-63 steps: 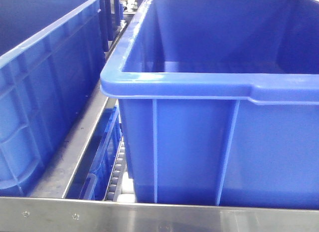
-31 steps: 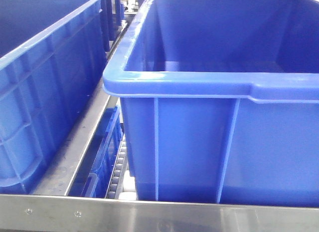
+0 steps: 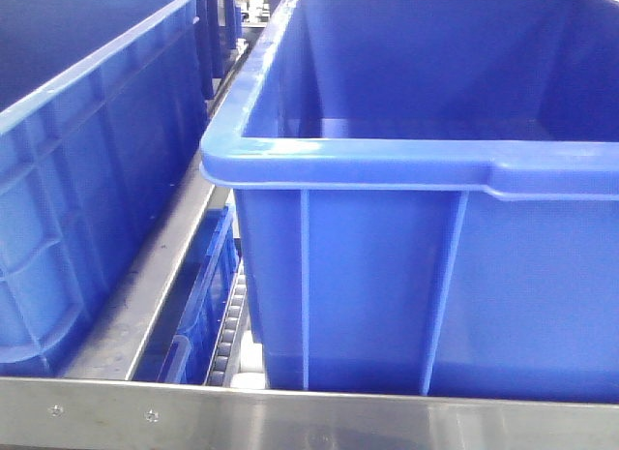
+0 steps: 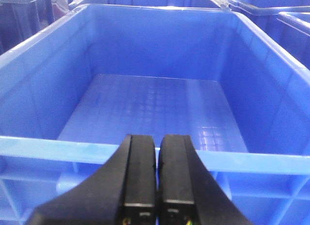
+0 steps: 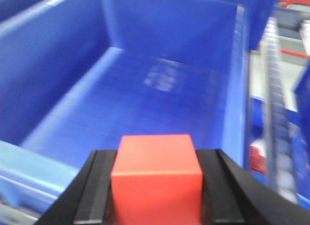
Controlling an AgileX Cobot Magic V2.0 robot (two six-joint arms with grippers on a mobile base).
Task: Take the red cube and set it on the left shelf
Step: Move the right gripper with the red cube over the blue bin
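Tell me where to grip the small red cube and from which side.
Grip the small red cube on its two flat, parallel side faces, one finger each side, coming from the camera's side. The right gripper holds it that way, square between its fingers.

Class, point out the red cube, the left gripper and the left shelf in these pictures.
red cube (image 5: pixel 156 186): right wrist view, on its front face.
left gripper (image 4: pixel 157 152): left wrist view, on the seam between its shut fingertips.
left shelf (image 3: pixel 290 421): front-facing view, on its riveted steel front rail.

Warehouse: steel roller rack (image 3: pixel 290 421), blue crates (image 3: pixel 426 276).
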